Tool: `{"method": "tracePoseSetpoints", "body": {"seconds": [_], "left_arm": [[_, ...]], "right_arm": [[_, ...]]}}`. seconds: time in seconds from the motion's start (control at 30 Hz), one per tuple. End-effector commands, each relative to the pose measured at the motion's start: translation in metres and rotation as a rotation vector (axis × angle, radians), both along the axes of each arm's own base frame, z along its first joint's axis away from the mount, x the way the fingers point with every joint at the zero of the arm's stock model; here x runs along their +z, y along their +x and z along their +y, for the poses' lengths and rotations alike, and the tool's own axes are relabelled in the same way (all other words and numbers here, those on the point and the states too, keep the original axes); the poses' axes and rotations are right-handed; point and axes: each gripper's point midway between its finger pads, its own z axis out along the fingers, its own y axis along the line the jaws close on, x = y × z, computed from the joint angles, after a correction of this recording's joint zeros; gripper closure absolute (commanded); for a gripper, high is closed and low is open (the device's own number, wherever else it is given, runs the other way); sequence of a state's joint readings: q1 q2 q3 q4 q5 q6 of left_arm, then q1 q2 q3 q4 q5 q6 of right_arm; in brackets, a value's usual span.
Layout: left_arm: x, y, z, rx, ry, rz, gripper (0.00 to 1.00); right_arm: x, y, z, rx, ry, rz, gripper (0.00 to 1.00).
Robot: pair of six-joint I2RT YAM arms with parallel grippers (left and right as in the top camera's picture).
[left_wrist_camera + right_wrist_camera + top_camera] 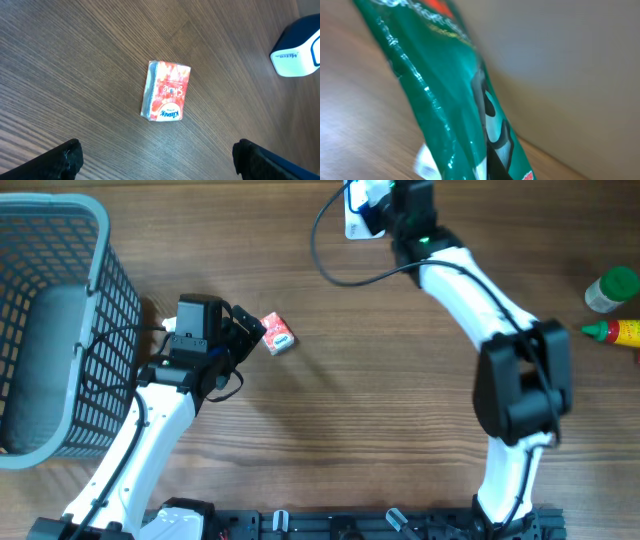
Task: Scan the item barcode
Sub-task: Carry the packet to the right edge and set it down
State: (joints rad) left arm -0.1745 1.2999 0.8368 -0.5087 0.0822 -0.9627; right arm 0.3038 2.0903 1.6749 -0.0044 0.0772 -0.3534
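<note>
Left tool (252, 330), fingers apart, hovers over the tissue pack (166, 91) lying flat on the desk (350, 410). Right tool (388, 200) is closed beside the scanner (297, 47). An off-centre pinch could slide the slim pack away.

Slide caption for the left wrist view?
Open left gripper above a small red tissue pack lying flat on the wooden table.

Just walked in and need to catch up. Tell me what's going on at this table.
The left arm's gripper hovers with jaws wide open near a small red Kleenex tissue pack, which lies flat on the wooden table, untouched. The right arm's gripper is shut at the far edge, beside a white and blue device. A glossy green packet fills its wrist view; it is gripped.
</note>
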Motion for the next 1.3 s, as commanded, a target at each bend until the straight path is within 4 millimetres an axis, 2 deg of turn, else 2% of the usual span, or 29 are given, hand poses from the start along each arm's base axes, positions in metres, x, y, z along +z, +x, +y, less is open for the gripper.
{"method": "tracePoseSetpoints", "body": {"seconds": [0.0, 0.17, 0.2, 0.3, 0.4, 0.47, 0.63, 0.8, 0.93, 1.1, 1.17, 1.2, 1.23, 1.27], "left_arm": [[-0.004, 0.000, 0.005, 0.005, 0.022, 0.006, 0.00], [-0.004, 0.000, 0.005, 0.005, 0.022, 0.006, 0.00], [-0.004, 0.000, 0.005, 0.005, 0.022, 0.006, 0.00], [-0.004, 0.000, 0.005, 0.005, 0.022, 0.006, 0.00], [-0.004, 0.000, 0.005, 0.004, 0.023, 0.006, 0.00], [-0.004, 0.000, 0.005, 0.005, 0.022, 0.006, 0.00], [-0.004, 0.000, 0.005, 0.005, 0.022, 0.006, 0.00], [-0.004, 0.000, 0.005, 0.004, 0.023, 0.006, 0.00], [-0.004, 0.000, 0.005, 0.005, 0.022, 0.006, 0.00], [-0.004, 0.000, 0.005, 0.004, 0.022, 0.005, 0.00], [-0.004, 0.000, 0.005, 0.004, 0.023, 0.006, 0.00], [-0.004, 0.000, 0.005, 0.005, 0.022, 0.006, 0.00], [-0.004, 0.000, 0.005, 0.004, 0.023, 0.006, 0.00], [-0.004, 0.000, 0.005, 0.004, 0.023, 0.006, 0.00]], "right_arm": [[0.029, 0.002, -0.088, -0.379, 0.039, -0.021, 0.96], [-0.002, -0.016, -0.174, -0.679, 0.089, 0.095, 0.96], [-0.005, -0.018, -0.182, -0.701, 0.098, 0.109, 0.96], [-0.023, -0.034, -0.244, -0.871, 0.176, 0.169, 0.96], [-0.031, -0.046, -0.293, -0.965, 0.210, 0.179, 0.96], [-0.046, -0.054, -0.319, -0.996, 0.228, 0.213, 0.96], [-0.099, -0.072, -0.357, -1.058, 0.236, 0.321, 0.96], [-0.143, -0.083, -0.369, -1.099, 0.220, 0.412, 0.96], [-0.151, -0.099, -0.383, -1.249, 0.297, 0.401, 0.96], [-0.141, -0.102, -0.397, -1.279, 0.311, 0.372, 0.95], [-0.134, -0.101, -0.399, -1.270, 0.303, 0.364, 0.82], [-0.131, -0.101, -0.398, -1.263, 0.297, 0.360, 0.66], [-0.124, -0.100, -0.398, -1.261, 0.303, 0.347, 0.39], [-0.116, -0.100, -0.397, -1.256, 0.306, 0.338, 0.27]]}}
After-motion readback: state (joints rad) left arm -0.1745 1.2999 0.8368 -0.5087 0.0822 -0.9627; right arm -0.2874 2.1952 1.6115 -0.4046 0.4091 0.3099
